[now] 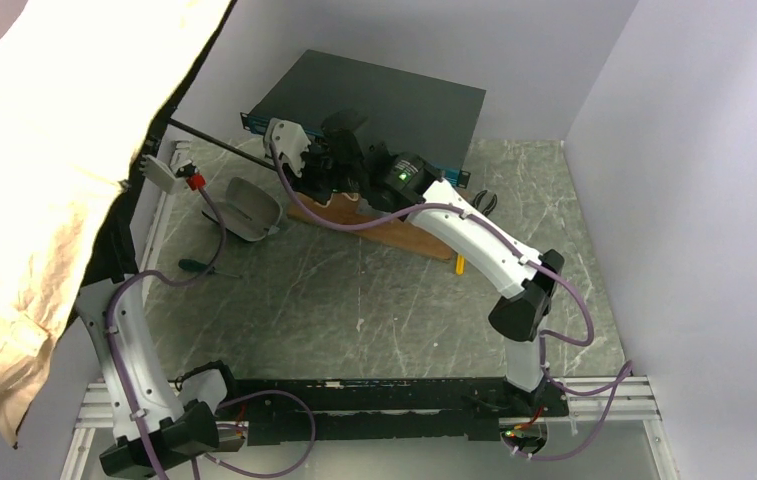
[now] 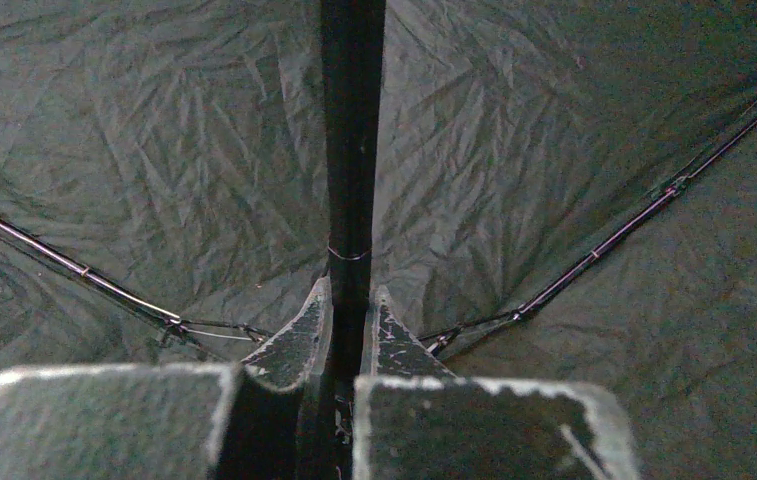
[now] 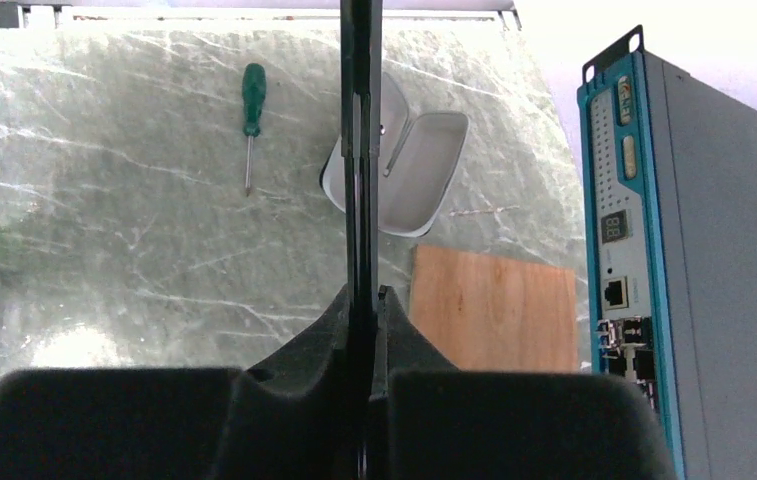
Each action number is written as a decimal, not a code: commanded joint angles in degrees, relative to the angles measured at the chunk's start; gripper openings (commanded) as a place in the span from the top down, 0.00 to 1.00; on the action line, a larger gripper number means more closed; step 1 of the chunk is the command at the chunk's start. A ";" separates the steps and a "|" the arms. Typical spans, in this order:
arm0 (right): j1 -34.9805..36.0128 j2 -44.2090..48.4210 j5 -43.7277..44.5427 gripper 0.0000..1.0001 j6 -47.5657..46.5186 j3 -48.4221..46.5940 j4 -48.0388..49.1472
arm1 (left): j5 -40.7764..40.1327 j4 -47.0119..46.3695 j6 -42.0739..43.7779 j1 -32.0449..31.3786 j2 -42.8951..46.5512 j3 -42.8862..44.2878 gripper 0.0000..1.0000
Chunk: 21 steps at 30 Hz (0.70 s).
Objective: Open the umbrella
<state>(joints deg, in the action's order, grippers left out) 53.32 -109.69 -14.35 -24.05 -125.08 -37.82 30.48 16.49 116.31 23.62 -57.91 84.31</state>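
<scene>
Umbrella (image 1: 64, 170) at far left of top view, tan canopy spread, reaching past left edge of bench (image 1: 354, 300); black underside fills left wrist view. Thin black shaft (image 1: 219, 140) runs from canopy toward grey-teal box (image 1: 374, 100). Left tool (image 2: 352, 300) clamped on shaft close to canopy. Right tool (image 3: 362, 300) clamped on shaft further out, jaws pressed tight. Open capsule case (image 3: 419, 175), green screwdriver (image 3: 250, 110), wooden board (image 3: 494, 310) lie on bench.

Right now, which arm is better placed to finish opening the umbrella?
Probably left: the left gripper clamps the shaft where the ribs meet under the canopy; the right gripper grips it farther away.
</scene>
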 commanded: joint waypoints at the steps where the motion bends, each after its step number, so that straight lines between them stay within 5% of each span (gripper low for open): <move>1: 0.61 4.60 1.25 1.00 0.87 2.20 -7.60 | -9.09 -11.94 -0.69 1.42 -1.87 3.27 0.99; 21: 2.14 15.00 9.20 1.00 -0.49 15.14 -14.41 | -20.32 -23.97 5.29 8.51 -12.59 7.15 0.70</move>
<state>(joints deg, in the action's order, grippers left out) 55.94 -100.62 -5.08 -20.34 -113.71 -35.64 35.00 7.94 118.67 25.71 -64.99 85.56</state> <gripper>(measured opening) 0.068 0.305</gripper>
